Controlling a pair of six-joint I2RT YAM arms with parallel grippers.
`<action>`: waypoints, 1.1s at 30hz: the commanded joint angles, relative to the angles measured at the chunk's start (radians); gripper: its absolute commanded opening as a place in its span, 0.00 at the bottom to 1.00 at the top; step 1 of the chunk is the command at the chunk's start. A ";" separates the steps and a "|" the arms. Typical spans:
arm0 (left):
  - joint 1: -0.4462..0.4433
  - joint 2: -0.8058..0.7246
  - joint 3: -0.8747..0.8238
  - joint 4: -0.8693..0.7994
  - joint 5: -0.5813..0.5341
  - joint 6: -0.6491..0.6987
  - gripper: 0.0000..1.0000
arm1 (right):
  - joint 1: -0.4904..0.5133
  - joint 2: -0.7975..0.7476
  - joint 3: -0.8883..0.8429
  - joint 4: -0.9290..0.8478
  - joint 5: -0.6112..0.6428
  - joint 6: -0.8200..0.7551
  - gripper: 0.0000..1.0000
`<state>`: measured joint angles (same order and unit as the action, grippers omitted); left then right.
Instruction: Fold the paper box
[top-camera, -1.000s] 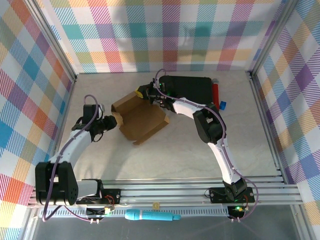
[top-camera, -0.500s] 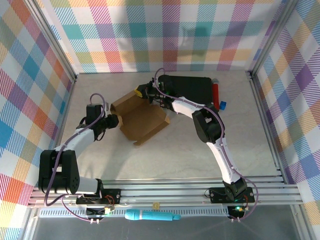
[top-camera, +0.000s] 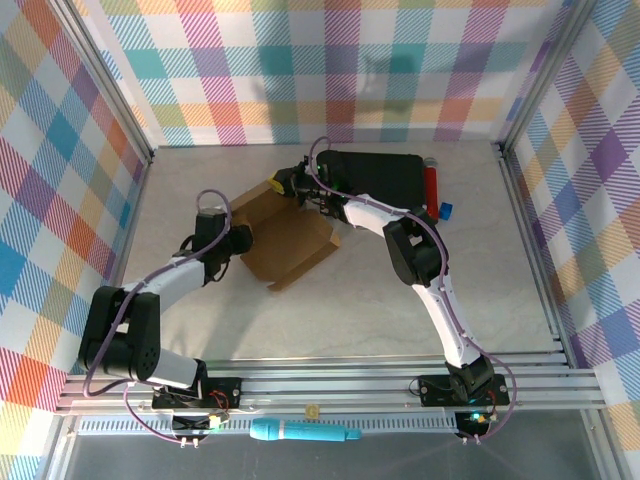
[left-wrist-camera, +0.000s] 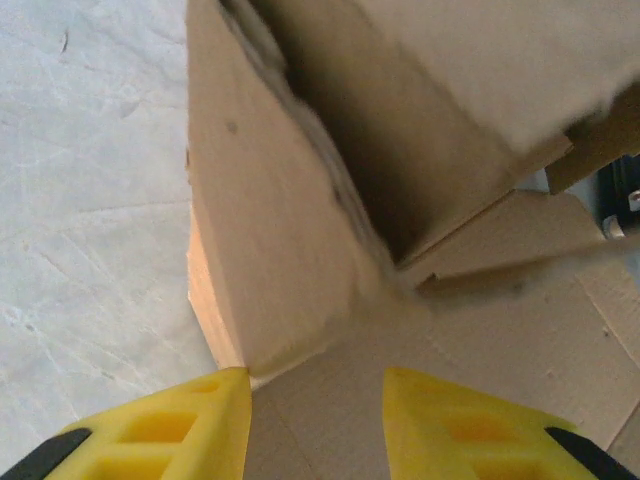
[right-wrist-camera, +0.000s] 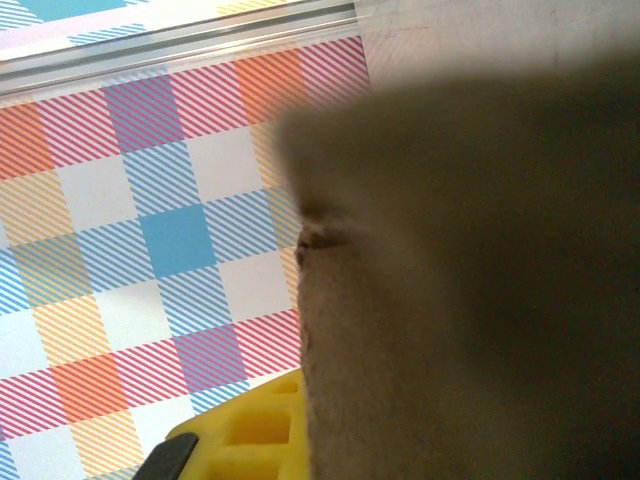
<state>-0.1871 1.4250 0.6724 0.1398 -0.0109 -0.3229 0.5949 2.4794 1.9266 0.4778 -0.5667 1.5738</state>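
The paper box (top-camera: 288, 240) is brown corrugated cardboard, partly folded, lying mid-table with flaps raised on its left and far sides. My left gripper (top-camera: 237, 240) is at its left edge. In the left wrist view its yellow fingers (left-wrist-camera: 215, 425) stand apart over the flat cardboard panel (left-wrist-camera: 480, 330), open, the left one touching the foot of an upright side wall (left-wrist-camera: 270, 230). My right gripper (top-camera: 283, 184) sits at the box's far flap, shut on it. In the right wrist view that flap (right-wrist-camera: 460, 300) lies tight against one yellow finger (right-wrist-camera: 250, 430) and hides the other.
A black case (top-camera: 375, 178) lies behind the box under the right arm. A red cylinder (top-camera: 431, 183) and a small blue block (top-camera: 446, 210) sit at its right. A teal tool (top-camera: 305, 432) lies beyond the front rail. Plaid walls (top-camera: 60, 150) enclose the table.
My left arm has swung right, bringing its gripper up against the box's left side. The right gripper has kept its hold on the far flap, almost still.
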 joint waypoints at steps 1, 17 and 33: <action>-0.028 -0.037 -0.063 0.064 -0.147 -0.088 0.39 | -0.001 0.015 -0.010 -0.010 -0.030 0.008 0.00; -0.149 -0.589 -0.292 -0.157 -0.216 -0.150 0.49 | 0.074 -0.363 -0.560 0.160 0.213 0.060 0.00; -0.154 -0.682 -0.342 -0.124 0.019 -0.116 0.46 | 0.006 -0.657 -0.966 0.258 0.284 -0.003 0.00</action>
<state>-0.3279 0.6994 0.3573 -0.0788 -0.0742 -0.4557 0.6273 1.8915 1.0145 0.7509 -0.2867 1.6131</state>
